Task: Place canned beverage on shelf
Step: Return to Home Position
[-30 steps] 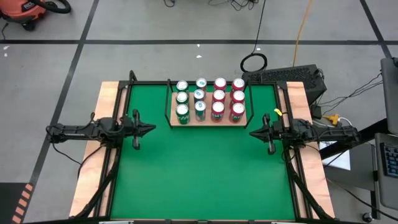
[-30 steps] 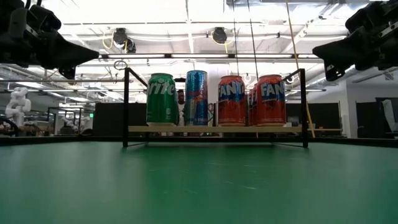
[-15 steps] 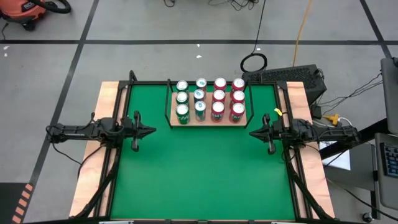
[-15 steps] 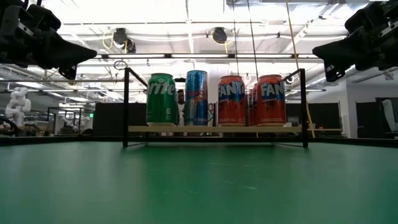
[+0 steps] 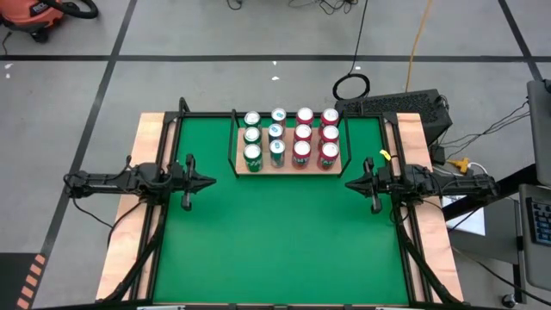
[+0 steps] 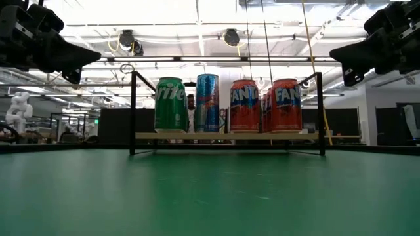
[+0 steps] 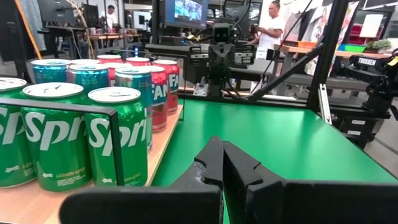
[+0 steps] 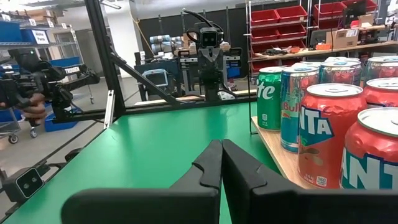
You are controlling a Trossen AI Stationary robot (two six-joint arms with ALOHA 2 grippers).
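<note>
Shelf: far middle of the desk, holding green cans in its left column.
Left gripper: fingers pressed together, empty, at desk's left side.
Right gripper: likewise, right side.

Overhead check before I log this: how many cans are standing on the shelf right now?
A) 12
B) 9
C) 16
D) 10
A: the high view shows the shelf holding four columns of three cans: one green, one blue, two red. The left gripper and the right gripper are shut on nothing.
</note>
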